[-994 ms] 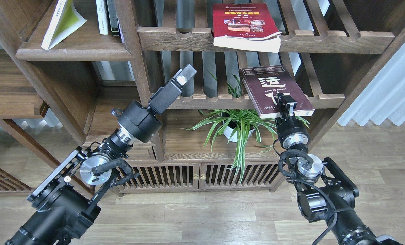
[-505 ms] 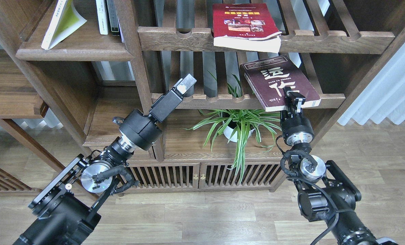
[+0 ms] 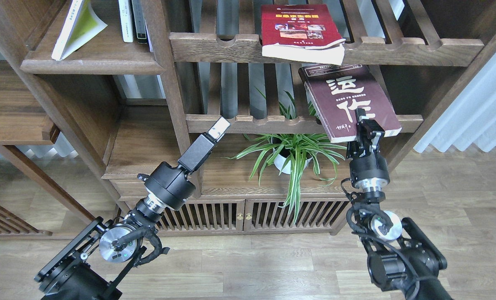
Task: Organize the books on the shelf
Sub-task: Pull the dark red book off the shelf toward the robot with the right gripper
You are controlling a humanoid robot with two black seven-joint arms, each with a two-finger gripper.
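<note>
My right gripper (image 3: 366, 129) is shut on the near edge of the dark maroon book (image 3: 348, 100) with big white characters and holds it tilted over the middle slatted rack. The red book (image 3: 300, 31) with yellow title lies flat on the upper slatted rack, overhanging its front rail. The lime-yellow book (image 3: 78, 27) leans on the solid dark-brown shelf (image 3: 93, 64) at the upper left. My left gripper (image 3: 215, 130) is below the middle rack's front rail, holding nothing; its fingers look closed together.
Thin white and dark upright books (image 3: 130, 20) stand on the shelf beside a post (image 3: 164, 71). A potted spider plant (image 3: 291, 156) sits on the lower drawer-top board below the maroon book. A white curtain (image 3: 477, 104) hangs at the right.
My right gripper has lifted the maroon book up and to the right, closer to the red book's underside. My left arm has dropped down and pulled back from the rack.
</note>
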